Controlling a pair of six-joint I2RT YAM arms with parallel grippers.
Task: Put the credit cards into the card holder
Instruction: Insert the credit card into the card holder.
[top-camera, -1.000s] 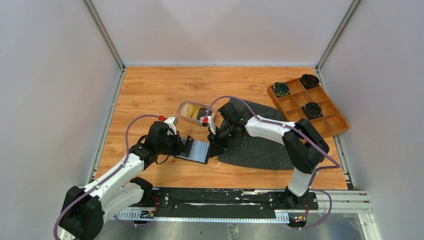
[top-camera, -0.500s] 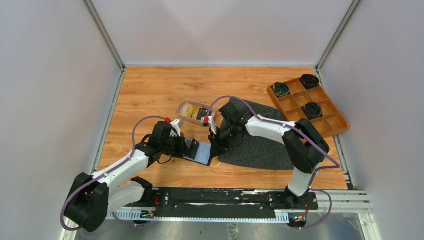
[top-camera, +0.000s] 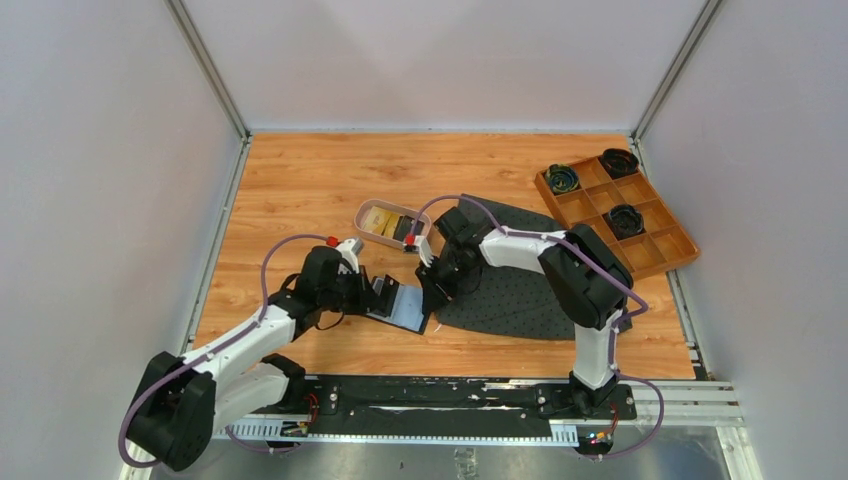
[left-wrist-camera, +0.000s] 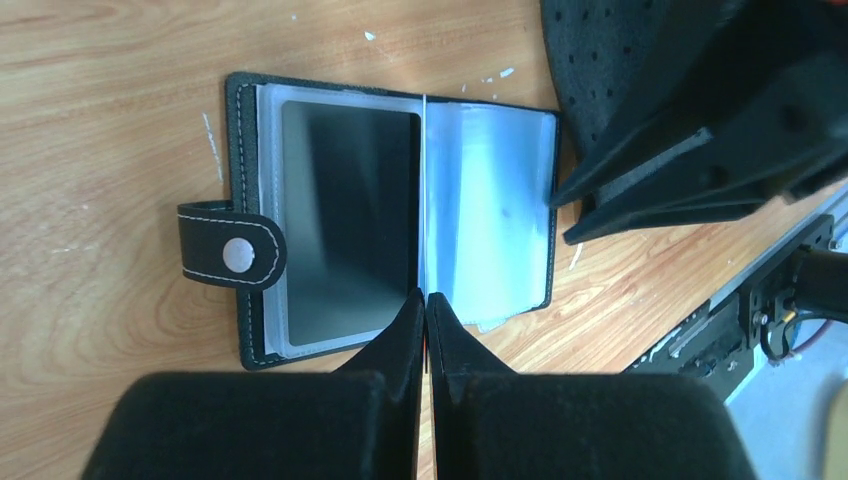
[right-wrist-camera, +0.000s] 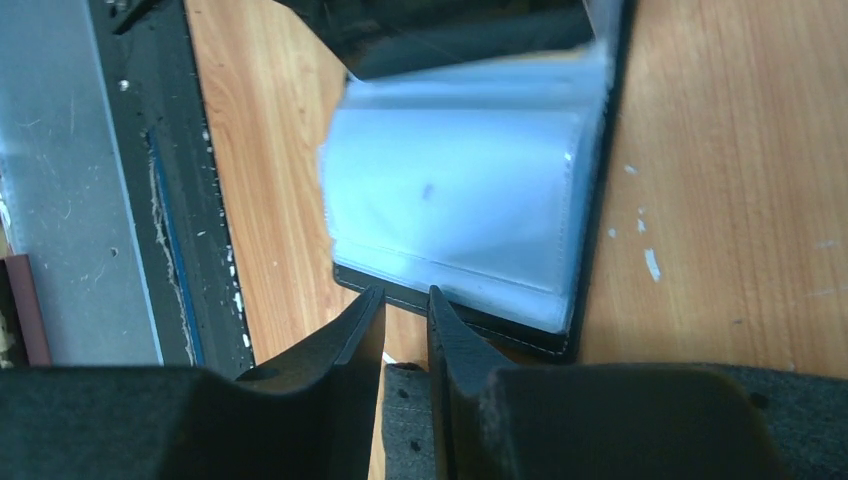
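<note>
Nearest, the left end effector (left-wrist-camera: 426, 300), fingers pressed together, meets the spine edge of the card holder (left-wrist-camera: 390, 215), which lies open on the flat wooden counter (top-camera: 300, 180). At its sleeve side the right end effector (right-wrist-camera: 405, 300) stands narrowly spread, holding nothing. Beyond, gold credit cards (top-camera: 383, 223) lie in a pink tray (top-camera: 362, 212), nearer the right arm.

Wood-grain tabletop (top-camera: 300, 180), plain pale grey walls (top-camera: 440, 60), metal corner posts (top-camera: 205, 65)
</note>
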